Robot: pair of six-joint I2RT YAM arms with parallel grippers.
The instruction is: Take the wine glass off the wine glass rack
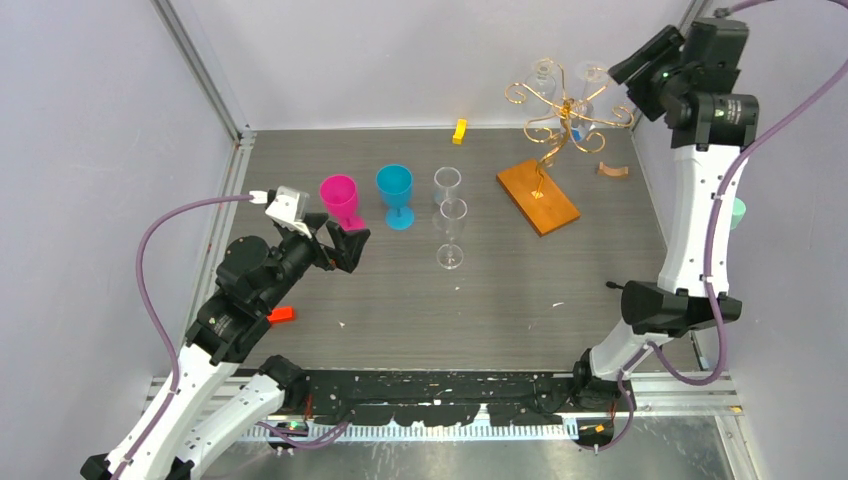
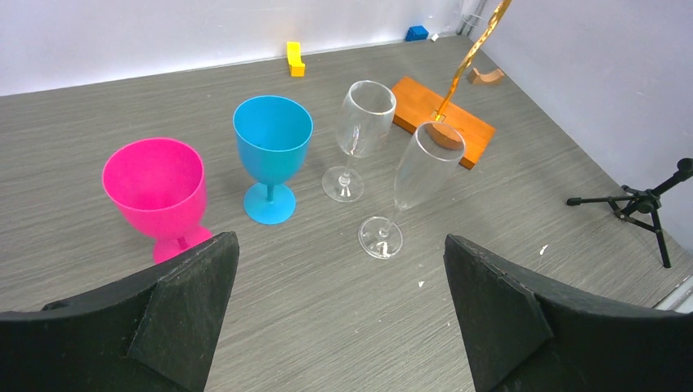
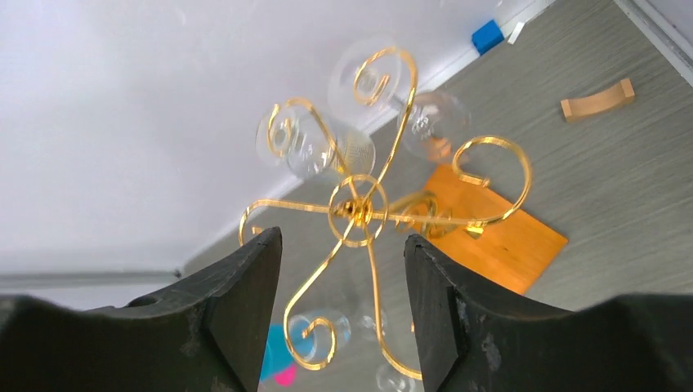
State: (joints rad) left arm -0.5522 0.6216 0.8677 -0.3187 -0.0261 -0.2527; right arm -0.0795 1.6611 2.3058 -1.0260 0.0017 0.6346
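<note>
Right claw [image 3: 342, 245]: released. The two fingers stand apart and nothing is gripped between them. I hold it high over the far right corner of the table [image 1: 300, 160], pointing down at the rack [image 3: 357, 210].

Rack position: the gold wire stand rises from its orange wooden base [image 1: 538, 195] at the far right of the table. In the right wrist view, the hub of the spiral arms appears in the gap between my fingers, below them and not touching either one.

Wine glasses: two clear glasses hang bowl-down from spirals on the wall side of the rack, one [image 3: 315, 143] to the left of the hub and one [image 3: 429, 122] to the right. Both lie past my fingertips, apart from them.

Left claw [image 2: 340, 245]: released, fingers spread wide, holding nothing. It hovers high over the left half of the table, well apart from the rack. In front of it stand a pink goblet [image 2: 155, 184], a blue goblet [image 2: 272, 139], a clear wine glass [image 2: 365, 118] and a clear flute [image 2: 426, 159], all upright.
</note>
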